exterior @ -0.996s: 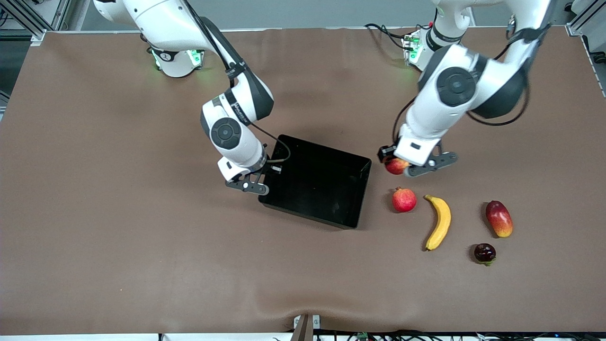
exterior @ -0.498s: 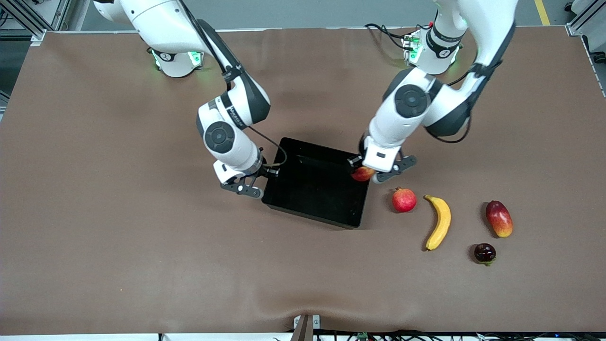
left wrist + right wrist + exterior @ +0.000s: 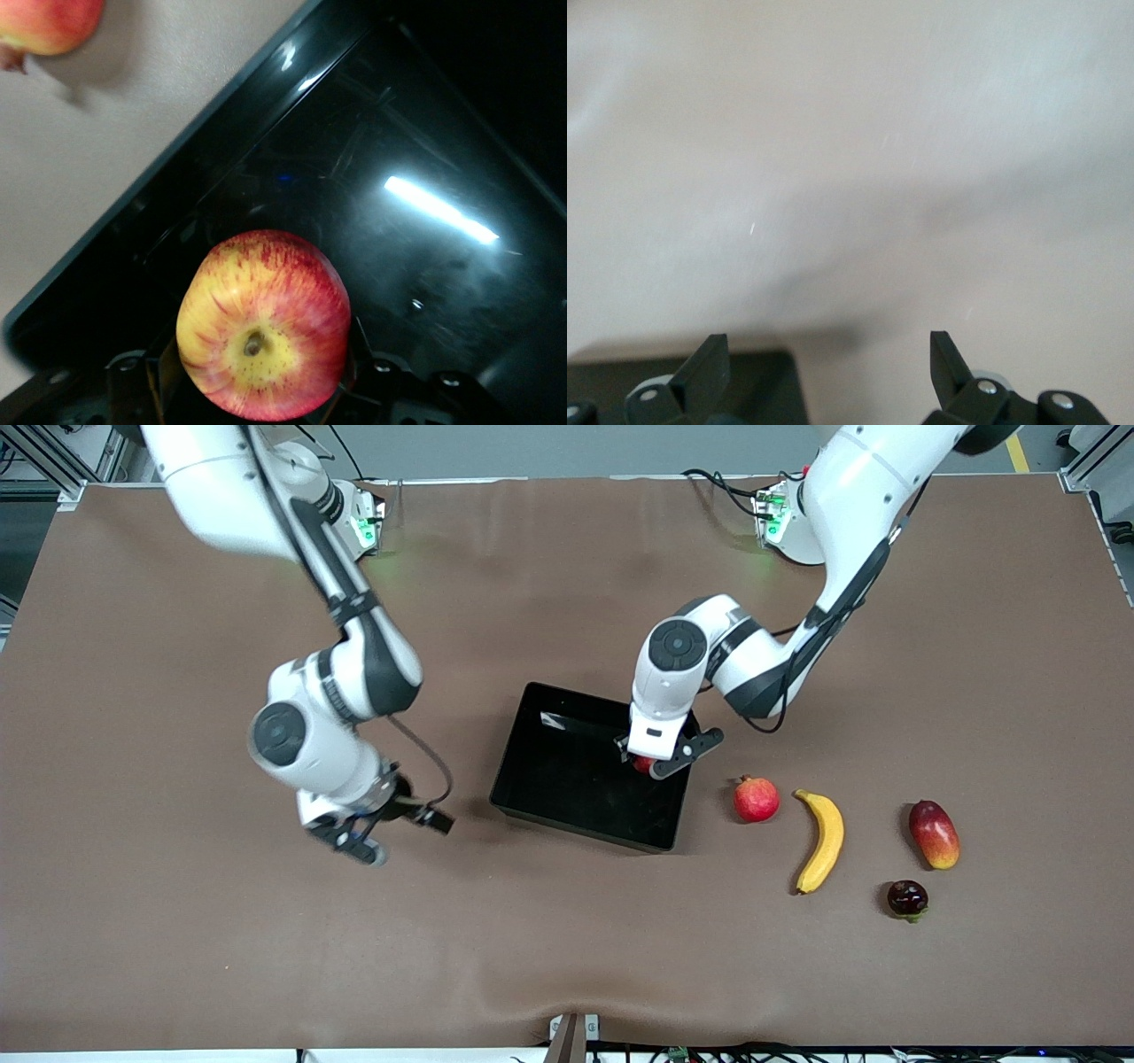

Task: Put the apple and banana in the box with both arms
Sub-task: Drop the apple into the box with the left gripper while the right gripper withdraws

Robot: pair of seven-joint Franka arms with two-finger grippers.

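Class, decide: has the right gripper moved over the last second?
Yes. The right gripper has left the box edge, toward the right arm's end of the table.

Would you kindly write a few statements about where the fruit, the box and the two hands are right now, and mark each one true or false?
1. The left hand grips the apple over the box. True.
2. The banana lies in the box. False: it lies on the table, toward the left arm's end, beside the pomegranate.
3. The right hand is open and holds nothing. True.
4. The right hand is over the box. False: it is over bare table toward the right arm's end.
5. The mango lies farther from the front camera than the dark fruit. True.
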